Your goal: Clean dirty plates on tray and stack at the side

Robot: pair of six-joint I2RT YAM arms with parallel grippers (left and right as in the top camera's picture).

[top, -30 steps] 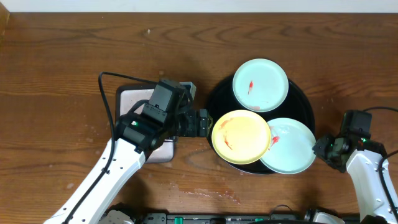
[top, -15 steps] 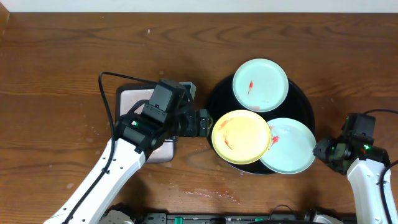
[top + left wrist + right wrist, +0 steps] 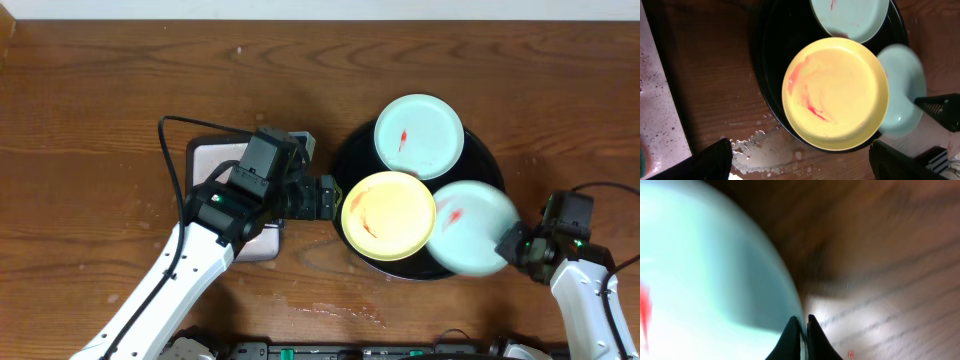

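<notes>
The black tray (image 3: 352,150) holds a mint-blue plate (image 3: 418,135) at the back and a yellow plate (image 3: 388,216) with a red smear at the front. My right gripper (image 3: 512,243) is shut on the rim of a second mint-blue plate (image 3: 468,228), which is tilted up and blurred; the right wrist view shows the fingers (image 3: 802,332) pinching its edge (image 3: 715,280). My left gripper (image 3: 322,197) is open and empty just left of the tray; its view shows the yellow plate (image 3: 835,94) and the lifted mint plate (image 3: 902,90).
A small pale pink rectangular tray (image 3: 215,160) lies under my left arm. A wet patch (image 3: 775,155) spreads on the wood in front of the black tray. A black cable (image 3: 165,150) loops on the left.
My right gripper has lifted and tilted the front-right mint plate, raising its edge off the tray. The left arm has not moved.
</notes>
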